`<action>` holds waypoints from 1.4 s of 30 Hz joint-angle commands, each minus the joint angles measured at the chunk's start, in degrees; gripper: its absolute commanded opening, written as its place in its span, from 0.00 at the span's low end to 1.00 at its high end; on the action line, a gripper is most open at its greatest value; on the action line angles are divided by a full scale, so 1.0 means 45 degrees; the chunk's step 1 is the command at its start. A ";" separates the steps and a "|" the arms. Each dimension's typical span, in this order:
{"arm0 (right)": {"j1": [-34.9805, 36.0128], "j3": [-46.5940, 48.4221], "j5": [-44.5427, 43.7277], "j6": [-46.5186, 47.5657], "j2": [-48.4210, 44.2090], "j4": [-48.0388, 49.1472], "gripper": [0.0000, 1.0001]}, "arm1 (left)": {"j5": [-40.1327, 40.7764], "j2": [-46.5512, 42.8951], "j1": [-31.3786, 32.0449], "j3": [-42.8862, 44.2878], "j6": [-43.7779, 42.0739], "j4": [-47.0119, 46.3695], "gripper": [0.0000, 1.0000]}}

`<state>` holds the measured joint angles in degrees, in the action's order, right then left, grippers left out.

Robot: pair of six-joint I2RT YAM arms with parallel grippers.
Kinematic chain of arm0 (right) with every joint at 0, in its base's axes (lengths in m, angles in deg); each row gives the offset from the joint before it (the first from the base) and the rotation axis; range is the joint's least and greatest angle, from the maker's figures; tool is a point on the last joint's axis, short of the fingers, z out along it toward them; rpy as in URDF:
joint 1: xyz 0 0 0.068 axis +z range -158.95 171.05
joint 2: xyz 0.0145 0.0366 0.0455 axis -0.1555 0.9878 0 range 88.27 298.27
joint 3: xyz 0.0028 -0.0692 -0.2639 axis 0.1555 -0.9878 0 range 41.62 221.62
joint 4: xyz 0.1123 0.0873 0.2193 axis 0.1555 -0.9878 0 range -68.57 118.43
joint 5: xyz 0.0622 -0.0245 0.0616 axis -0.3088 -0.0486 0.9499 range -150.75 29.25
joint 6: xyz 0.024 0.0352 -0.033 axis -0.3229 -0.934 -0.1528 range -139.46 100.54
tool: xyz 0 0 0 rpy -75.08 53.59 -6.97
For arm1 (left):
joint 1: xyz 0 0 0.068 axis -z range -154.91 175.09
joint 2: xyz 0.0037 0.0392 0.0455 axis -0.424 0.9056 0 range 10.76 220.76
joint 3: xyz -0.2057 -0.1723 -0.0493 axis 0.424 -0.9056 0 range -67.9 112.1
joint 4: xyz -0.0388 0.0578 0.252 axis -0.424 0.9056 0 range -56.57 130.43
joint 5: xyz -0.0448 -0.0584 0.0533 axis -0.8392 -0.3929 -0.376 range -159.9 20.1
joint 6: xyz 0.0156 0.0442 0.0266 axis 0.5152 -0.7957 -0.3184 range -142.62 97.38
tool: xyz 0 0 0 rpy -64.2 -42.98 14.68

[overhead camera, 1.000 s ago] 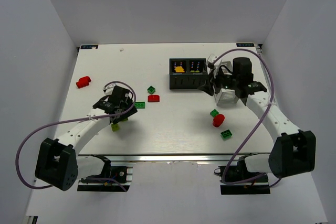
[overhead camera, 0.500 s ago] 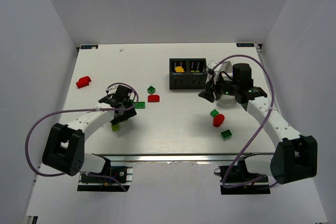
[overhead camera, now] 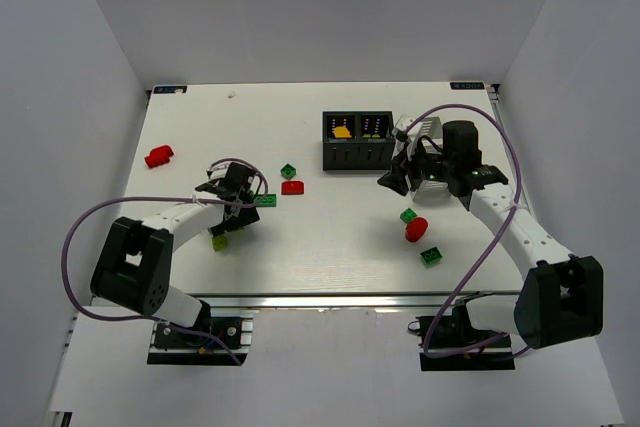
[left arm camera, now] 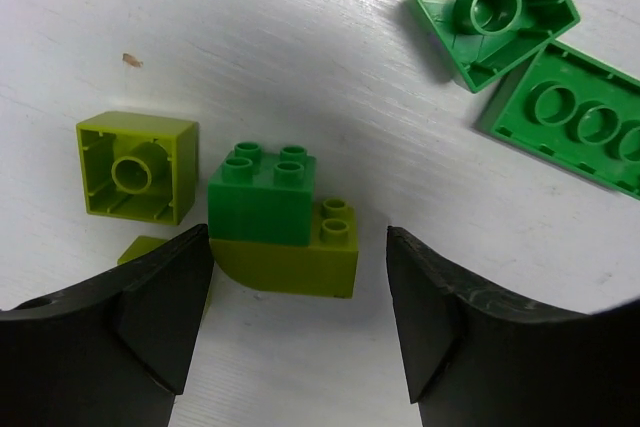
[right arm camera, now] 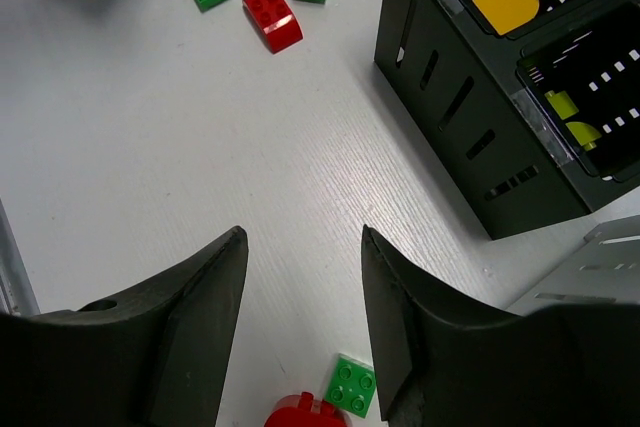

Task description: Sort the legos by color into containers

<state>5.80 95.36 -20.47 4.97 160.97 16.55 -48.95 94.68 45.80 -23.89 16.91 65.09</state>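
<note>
My left gripper (left arm camera: 300, 317) is open, low over the table. A dark green brick stacked on a lime rounded one (left arm camera: 283, 232) lies between its fingertips, close against the left finger and apart from the right. A hollow lime brick (left arm camera: 138, 167) lies to its left, and an upturned green brick (left arm camera: 497, 15) and green plate (left arm camera: 575, 122) beyond. In the top view the left gripper (overhead camera: 238, 223) hides the stack. My right gripper (right arm camera: 300, 327) (overhead camera: 392, 180) is open and holds nothing. It hovers beside the black box (right arm camera: 460, 97), which holds yellow (right arm camera: 505, 4) and lime pieces (right arm camera: 570, 117).
A red brick (overhead camera: 158, 156) lies far left; a red brick (overhead camera: 292, 187) and a green one (overhead camera: 289, 171) lie mid-table. A green brick (overhead camera: 408, 215), a round red one (overhead camera: 416, 230) and a green plate (overhead camera: 431, 256) lie under the right arm. The white basket (overhead camera: 428, 127) is mostly hidden.
The right gripper has barely moved and still hovers beside the black box. The left arm's elbow has swung inward while its gripper stays over the green-and-lime stack.
</note>
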 commanded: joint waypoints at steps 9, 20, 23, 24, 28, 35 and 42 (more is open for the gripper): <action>-0.0073 0.0578 0.0133 -0.0076 0.0210 0.0335 0.55 | 0.0325 0.0628 -0.0266 0.0552 -0.0874 -0.0921 0.71; -0.0073 0.0793 0.0289 0.0002 0.0405 0.0198 0.55 | -0.0143 0.0181 -0.0286 0.0006 -0.1069 -0.1390 0.54; -0.0054 0.0890 0.0425 -0.0018 0.0464 0.0081 0.55 | -0.0767 -0.0229 -0.0286 -0.0111 -0.1245 -0.1664 0.50; -0.0053 0.0930 0.0484 -0.0076 0.0503 0.0062 0.55 | -0.0962 -0.0560 -0.0286 -0.0150 -0.1380 -0.1838 0.50; -0.0053 0.1124 0.0894 -0.0310 0.0756 -0.0016 0.55 | -0.1957 -0.1323 -0.0286 -0.0346 -0.1694 -0.2113 0.49; 0.0199 0.1378 0.1362 -0.0389 0.1127 -0.0055 0.56 | -0.4432 -0.2475 -0.0286 -0.0853 -0.2280 -0.2932 0.48; 0.1332 0.2802 0.2649 -0.3369 0.2726 -0.0176 0.56 | -0.9353 -0.3785 -0.0286 -0.1536 -0.2690 -0.5799 0.48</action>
<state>9.84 103.51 -13.31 -1.24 170.96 14.71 -77.50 80.76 44.68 -29.86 6.66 47.38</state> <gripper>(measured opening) 0.567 0.577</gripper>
